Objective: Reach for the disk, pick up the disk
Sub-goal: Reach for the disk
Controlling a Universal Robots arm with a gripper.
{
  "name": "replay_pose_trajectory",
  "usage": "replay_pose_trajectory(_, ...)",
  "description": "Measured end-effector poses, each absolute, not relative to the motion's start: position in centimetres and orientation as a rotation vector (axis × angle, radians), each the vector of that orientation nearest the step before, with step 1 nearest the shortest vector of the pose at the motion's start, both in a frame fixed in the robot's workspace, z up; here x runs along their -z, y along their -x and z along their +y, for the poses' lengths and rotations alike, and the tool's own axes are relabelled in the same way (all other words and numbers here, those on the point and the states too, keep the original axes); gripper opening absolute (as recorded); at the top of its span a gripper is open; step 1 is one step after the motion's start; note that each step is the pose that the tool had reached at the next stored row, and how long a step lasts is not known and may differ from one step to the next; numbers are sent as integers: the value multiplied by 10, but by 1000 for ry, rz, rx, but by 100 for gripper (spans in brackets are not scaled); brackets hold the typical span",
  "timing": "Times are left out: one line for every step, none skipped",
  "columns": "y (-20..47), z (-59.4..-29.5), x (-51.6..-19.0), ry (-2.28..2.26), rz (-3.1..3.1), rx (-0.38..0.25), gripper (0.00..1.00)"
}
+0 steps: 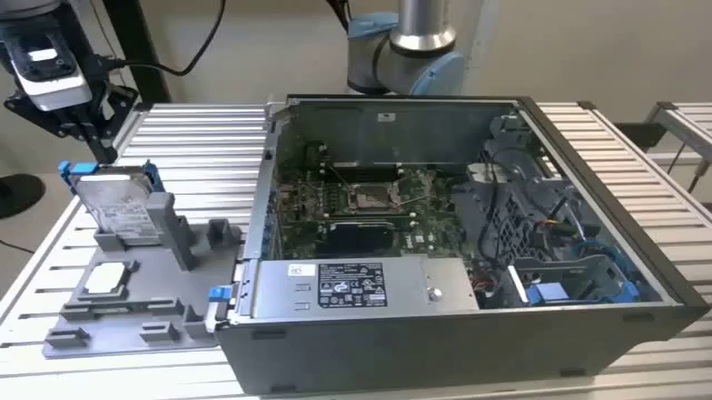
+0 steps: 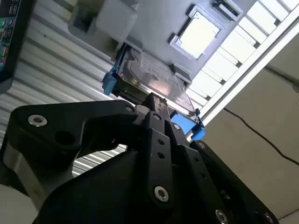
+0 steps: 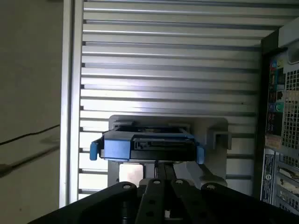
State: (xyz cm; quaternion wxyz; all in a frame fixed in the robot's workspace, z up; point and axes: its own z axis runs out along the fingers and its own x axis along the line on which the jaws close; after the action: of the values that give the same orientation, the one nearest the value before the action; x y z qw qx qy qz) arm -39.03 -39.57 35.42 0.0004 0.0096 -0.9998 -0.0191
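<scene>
The disk stands on edge in a grey holder at the exterior view's left. It is a silver-grey drive with a white label and a blue bracket. My gripper hangs just above the disk's upper edge, its black fingers pressed together and holding nothing. In both wrist views the fingertips end right at that edge: my gripper meets the disk, and my gripper points at the blue-framed disk. I cannot tell whether they touch.
A small square silver chip lies flat on the same holder, in front of the disk. An open computer case stands close on the exterior view's right. The table is ribbed metal, with its edge near the holder.
</scene>
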Motion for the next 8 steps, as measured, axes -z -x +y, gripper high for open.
replay_pose_trajectory(390,-396,-354,-30,-3140,60,0)
replay_pose_trajectory(390,-396,-354,-30,-3140,60,0)
replay_pose_trajectory(390,-396,-354,-30,-3140,60,0)
replay_pose_trajectory(390,-396,-354,-30,-3140,60,0)
replay_pose_trajectory(390,-396,-354,-30,-3140,60,0)
replay_pose_trajectory(390,-396,-354,-30,-3140,60,0)
replay_pose_trajectory(390,-396,-354,-30,-3140,60,0)
replay_pose_trajectory(390,-396,-354,-30,-3140,60,0)
